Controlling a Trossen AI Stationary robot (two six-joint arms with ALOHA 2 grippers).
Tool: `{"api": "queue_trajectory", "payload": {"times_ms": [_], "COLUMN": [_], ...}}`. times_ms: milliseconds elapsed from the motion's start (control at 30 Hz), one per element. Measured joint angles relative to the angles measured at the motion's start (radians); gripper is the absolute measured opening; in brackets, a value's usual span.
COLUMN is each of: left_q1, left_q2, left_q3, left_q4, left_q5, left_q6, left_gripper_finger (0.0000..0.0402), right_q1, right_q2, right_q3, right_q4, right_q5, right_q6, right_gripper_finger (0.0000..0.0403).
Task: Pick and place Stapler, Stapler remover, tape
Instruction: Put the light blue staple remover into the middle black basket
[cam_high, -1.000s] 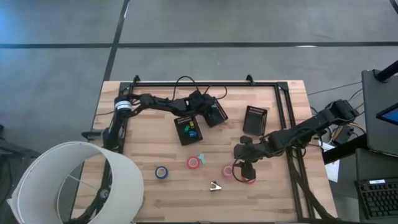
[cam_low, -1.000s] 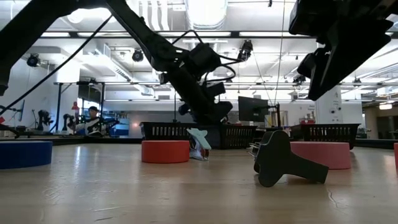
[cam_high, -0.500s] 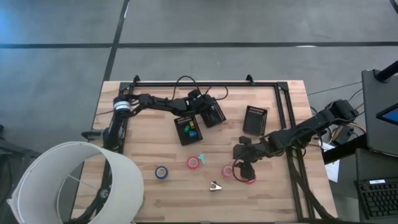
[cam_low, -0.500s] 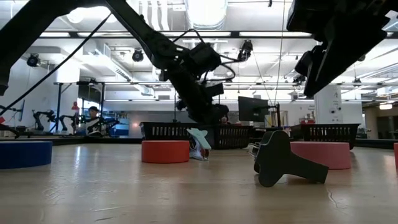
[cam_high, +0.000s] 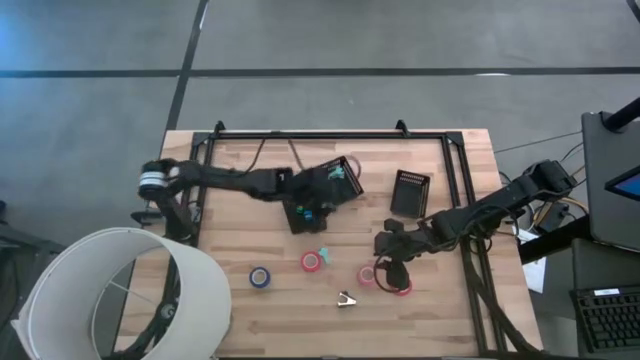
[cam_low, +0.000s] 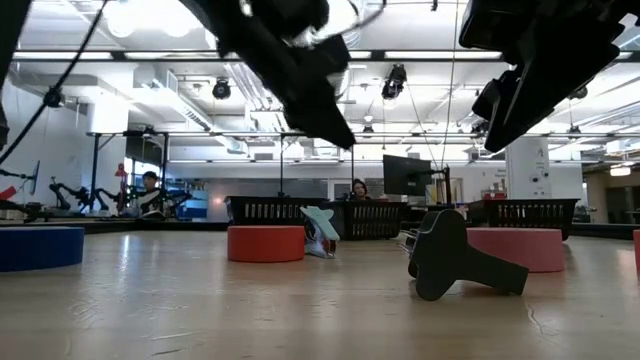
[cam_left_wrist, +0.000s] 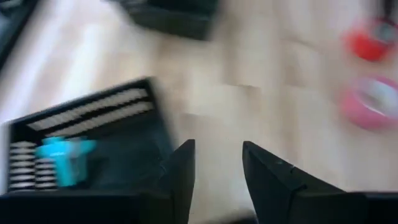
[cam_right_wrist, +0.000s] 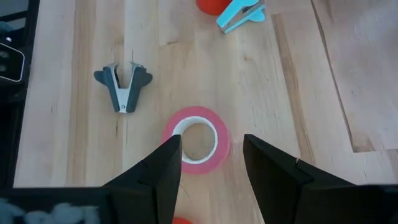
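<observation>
The right gripper (cam_high: 385, 268) hangs well above the surface (cam_high: 230, 250) with its jaws parted and nothing between them; in its wrist view a pink tape roll (cam_right_wrist: 196, 140) lies flat between and just beyond the two fingers (cam_right_wrist: 163, 171), apart from both. A stapler remover (cam_right_wrist: 123, 87) lies farther off on the bare wood, and a red tape roll (cam_high: 403, 288) lies just beside the right gripper toward the front edge. The right arm reaches in low from the right edge, bent toward the middle. The left gripper (cam_high: 325, 185) is also parted and holds nothing, poised over a black mesh bin (cam_high: 303, 205) near the middle of the surface; a teal piece (cam_left_wrist: 62, 152) lies in a bin beside its fingers. The left arm stretches across from the left edge. Another red tape roll (cam_high: 312, 262) and a blue tape roll (cam_high: 260, 277) lie toward the front edge.
</observation>
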Motion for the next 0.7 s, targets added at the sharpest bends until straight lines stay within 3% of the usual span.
{"api": "queue_trajectory", "payload": {"times_ms": [200,367,533,700], "left_q1": [-0.130,-0.225,-0.302,-0.319], "left_q2": [-0.093,-0.086,-0.061,-0.059], "left_q3": [-0.153,-0.252,-0.288,-0.260], "left_q4": [0.008,0.077,0.182,0.188], "left_q5": [0.034,0.040,0.043,0.042], "left_q6": [0.127,0.142,0.172,0.241], "left_gripper_finger": [0.0136,0.0136,0.0136,0.0135], "right_q1": [0.000,0.000,0.000,-0.001], "right_q2": [0.000,0.000,0.000,0.000], "right_q3": [0.000,0.000,0.000,0.000], "right_q4": [0.006,0.016,0.020,0.020], "right_q5": [0.000,0.001,0.001,0.001], "right_q6": [0.000,0.000,-0.003,-0.004], "right_gripper_finger": [0.0166,0.0166,0.0166,0.0166]}}
